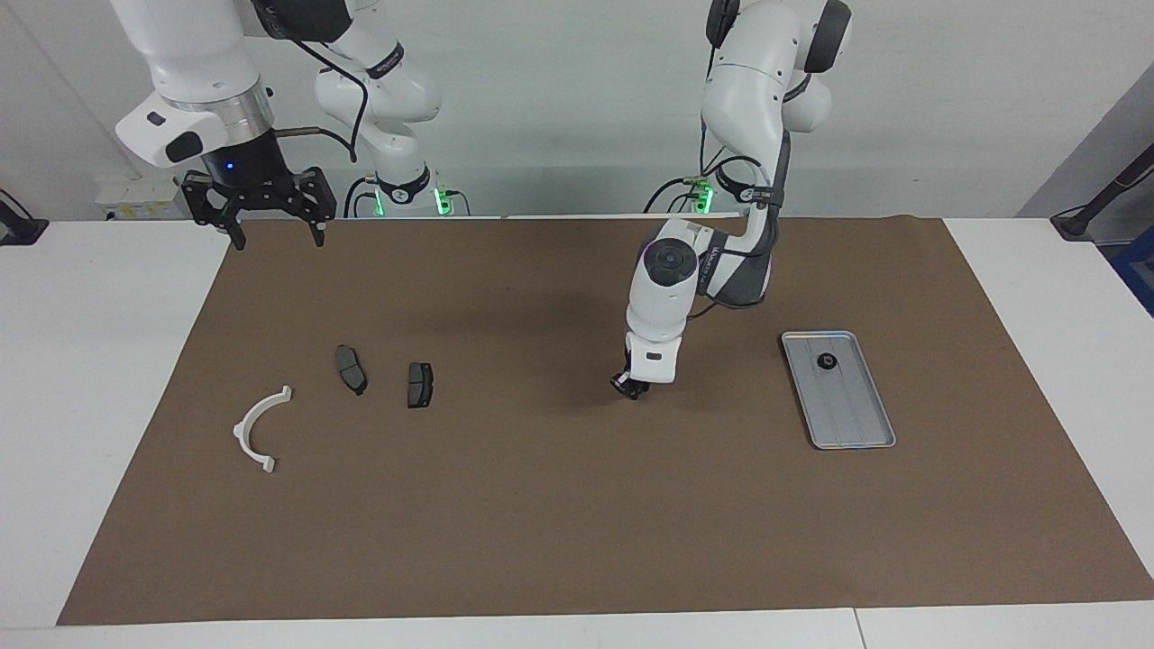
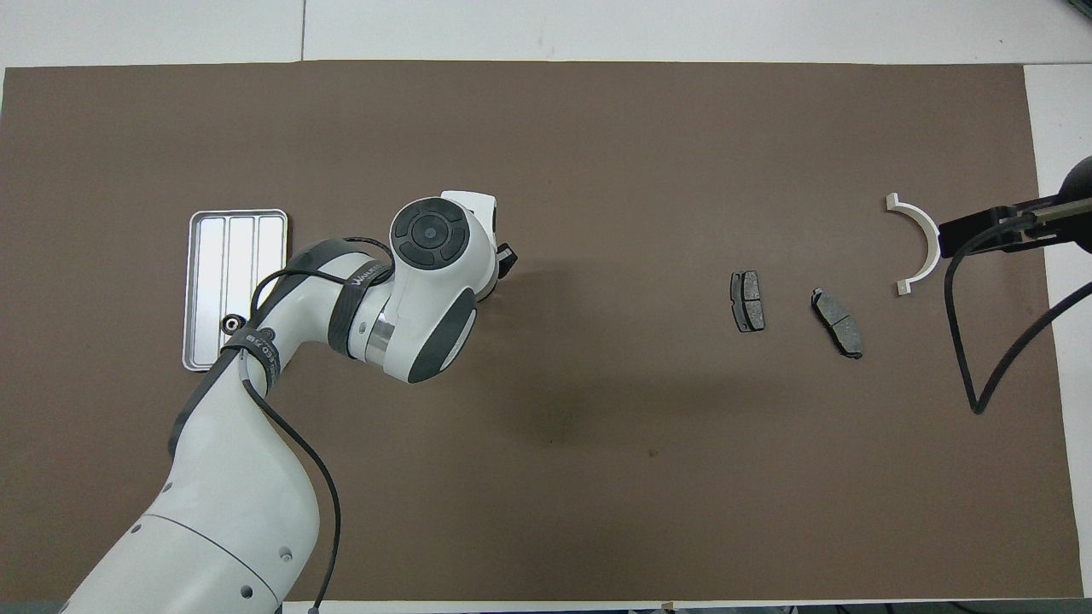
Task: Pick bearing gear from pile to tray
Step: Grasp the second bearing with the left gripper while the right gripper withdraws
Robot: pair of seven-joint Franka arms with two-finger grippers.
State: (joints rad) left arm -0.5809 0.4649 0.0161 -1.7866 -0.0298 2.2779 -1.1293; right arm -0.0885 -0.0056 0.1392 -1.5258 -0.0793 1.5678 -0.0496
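The pile lies toward the right arm's end of the mat: a white half-ring bracket (image 1: 260,429) (image 2: 920,243) and two dark grey plates (image 1: 351,370) (image 1: 420,385), also in the overhead view (image 2: 837,321) (image 2: 747,301). The silver tray (image 1: 852,410) (image 2: 239,251) lies toward the left arm's end, with one small black round piece (image 1: 826,361) (image 2: 230,323) in it. My left gripper (image 1: 630,386) (image 2: 507,258) hangs low over the mat's middle, between the pile and the tray. My right gripper (image 1: 275,236) (image 2: 972,230) is open and empty, raised over the mat's edge near its base.
The brown mat (image 1: 577,523) covers most of the white table. My left arm's elbow and cable hang over the tray's end that is nearer to the robots in the overhead view.
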